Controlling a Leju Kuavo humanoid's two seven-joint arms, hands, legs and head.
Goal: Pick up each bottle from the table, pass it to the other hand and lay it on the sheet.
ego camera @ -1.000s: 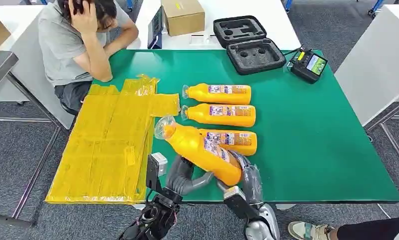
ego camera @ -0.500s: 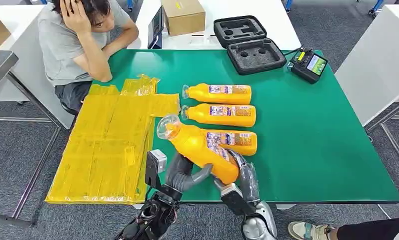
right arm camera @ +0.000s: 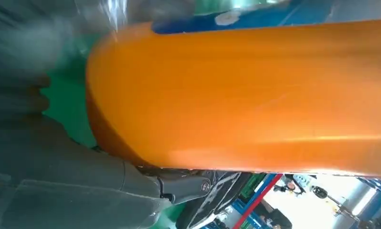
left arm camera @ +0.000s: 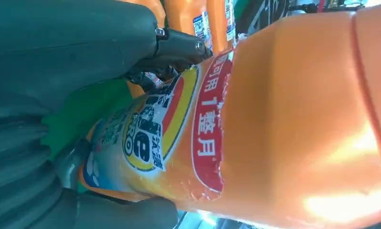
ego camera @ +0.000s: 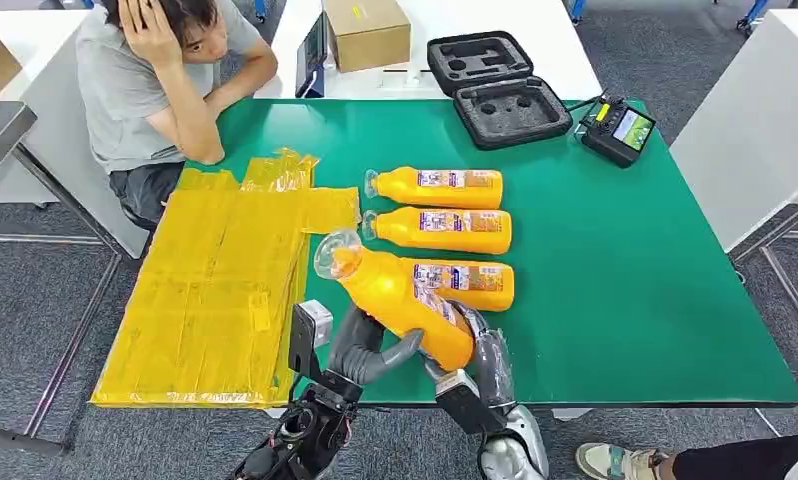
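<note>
I see both hands on the raised bottle [ego camera: 400, 295] at the table's [ego camera: 625, 300] near edge: right hand [ego camera: 480, 352] wrapped around its base, left hand [ego camera: 367, 345] cupping the body from below, cap tilted far-left. Three more bottles [ego camera: 437, 229] lie flat just beyond. Yellow sheet [ego camera: 215, 290] sits left, bare.

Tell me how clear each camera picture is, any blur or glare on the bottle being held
Head view: sharp and evenly lit, the held bottle and green table crisp. Left wrist view: bottle label readable, with bright glare near the picture's lower right; left hand dark. Right wrist view: bottle soft, streaky glare, right hand blurred, background overexposed.
</note>
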